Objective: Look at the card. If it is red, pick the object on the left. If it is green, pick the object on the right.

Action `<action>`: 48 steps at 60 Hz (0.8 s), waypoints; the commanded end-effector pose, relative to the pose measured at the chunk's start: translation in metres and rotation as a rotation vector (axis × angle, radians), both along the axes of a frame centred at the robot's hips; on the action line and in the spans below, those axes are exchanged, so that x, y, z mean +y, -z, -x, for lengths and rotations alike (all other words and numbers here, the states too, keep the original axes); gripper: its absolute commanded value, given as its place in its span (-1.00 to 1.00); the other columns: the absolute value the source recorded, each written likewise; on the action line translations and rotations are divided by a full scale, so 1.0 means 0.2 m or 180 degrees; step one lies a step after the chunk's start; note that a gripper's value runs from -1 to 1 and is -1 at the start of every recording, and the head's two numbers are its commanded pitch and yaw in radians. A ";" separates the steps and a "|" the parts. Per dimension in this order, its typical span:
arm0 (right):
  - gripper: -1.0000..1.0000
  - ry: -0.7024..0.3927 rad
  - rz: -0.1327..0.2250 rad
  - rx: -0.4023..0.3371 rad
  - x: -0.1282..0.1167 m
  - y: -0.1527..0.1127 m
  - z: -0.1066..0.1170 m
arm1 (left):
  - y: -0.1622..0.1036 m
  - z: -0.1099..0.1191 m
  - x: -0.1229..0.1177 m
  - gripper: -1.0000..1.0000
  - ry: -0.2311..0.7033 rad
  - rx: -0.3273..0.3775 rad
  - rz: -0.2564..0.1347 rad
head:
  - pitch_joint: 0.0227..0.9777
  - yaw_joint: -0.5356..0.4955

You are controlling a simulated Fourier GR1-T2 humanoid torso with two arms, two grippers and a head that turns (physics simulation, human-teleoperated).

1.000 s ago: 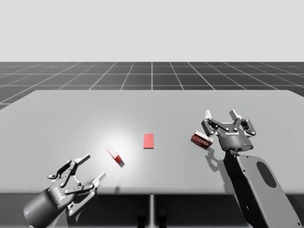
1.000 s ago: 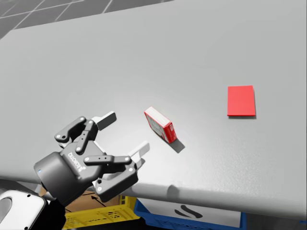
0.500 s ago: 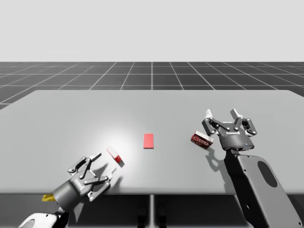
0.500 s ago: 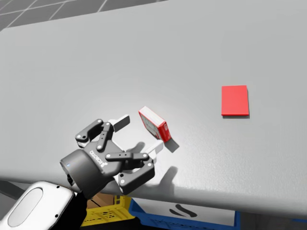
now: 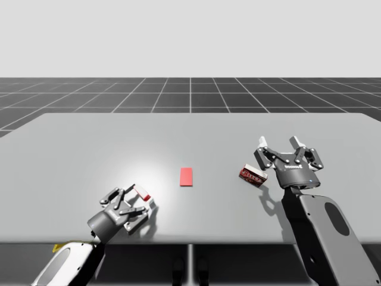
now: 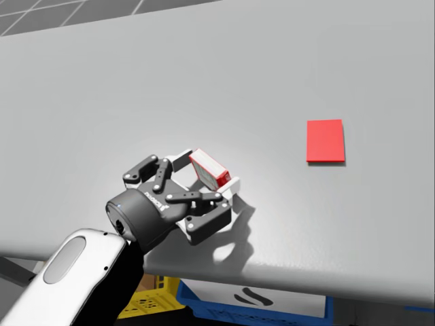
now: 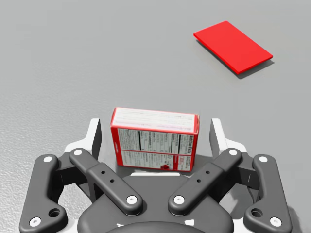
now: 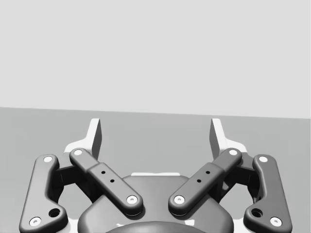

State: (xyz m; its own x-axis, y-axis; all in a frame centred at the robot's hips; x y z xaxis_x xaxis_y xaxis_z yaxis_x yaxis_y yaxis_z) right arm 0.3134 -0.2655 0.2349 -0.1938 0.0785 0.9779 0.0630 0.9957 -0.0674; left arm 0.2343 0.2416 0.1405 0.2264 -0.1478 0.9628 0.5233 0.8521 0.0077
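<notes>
The card (image 5: 186,176) lies flat mid-table and is red (image 6: 325,140). The object on its left is a small red-and-white box (image 5: 142,192), tilted on the table. My left gripper (image 5: 139,198) is open around it. In the left wrist view the box (image 7: 155,138) stands between the fingers (image 7: 95,138) with a small gap on each side, and the card (image 7: 232,46) lies ahead. The head view shows the same gripper (image 6: 209,172) straddling the box (image 6: 212,167). A dark red box (image 5: 252,174) lies right of the card. My right gripper (image 5: 281,146) hovers open beside it, holding nothing (image 8: 155,138).
The grey table (image 5: 89,149) has its near edge just behind my left hand (image 6: 285,275). Under that edge sit a yellow crate (image 6: 153,303) and a blue bin (image 6: 251,303).
My left gripper has moved forward over the table and now brackets the red-and-white box. My head has turned slightly. The right arm has not moved.
</notes>
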 end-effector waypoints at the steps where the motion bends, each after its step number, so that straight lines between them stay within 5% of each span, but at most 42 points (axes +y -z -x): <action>1: -1.00 -0.0003 -0.0012 -0.0006 0.00 0.00 0.00 | 0.02 -0.05 -0.01 -1.00 -0.0043 0.0075 0.0026 | 0.84 0.63; 16: -1.00 -0.0001 -0.0026 -0.0021 0.00 -0.01 0.01 | 0.07 -0.06 -0.02 -0.91 -0.0025 0.0181 -0.0012 | 0.83 0.62; 18: -1.00 -0.0001 -0.0028 -0.0023 0.00 -0.01 0.01 | 0.07 -0.05 -0.02 -0.35 -0.0025 0.0174 -0.0045 | 0.83 0.62; 19: -1.00 -0.0001 -0.0029 -0.0023 0.00 -0.01 0.01 | 0.08 -0.05 -0.02 0.59 0.0000 0.0195 -0.0051 | 0.82 0.62; 20: -1.00 0.0001 -0.0027 -0.0025 -0.01 -0.01 0.01 | 0.09 -0.04 -0.03 0.96 0.0024 0.0206 -0.0062 | 0.82 0.62; 35: -1.00 0.0012 -0.0030 -0.0030 -0.01 -0.02 0.01 | 0.10 -0.03 -0.03 1.00 0.0078 0.0174 -0.0159 | 0.54 0.64; 48: -1.00 0.0022 -0.0025 -0.0029 -0.01 -0.02 0.01 | 0.11 -0.02 -0.04 1.00 0.0099 0.0152 -0.0206 | 0.05 0.69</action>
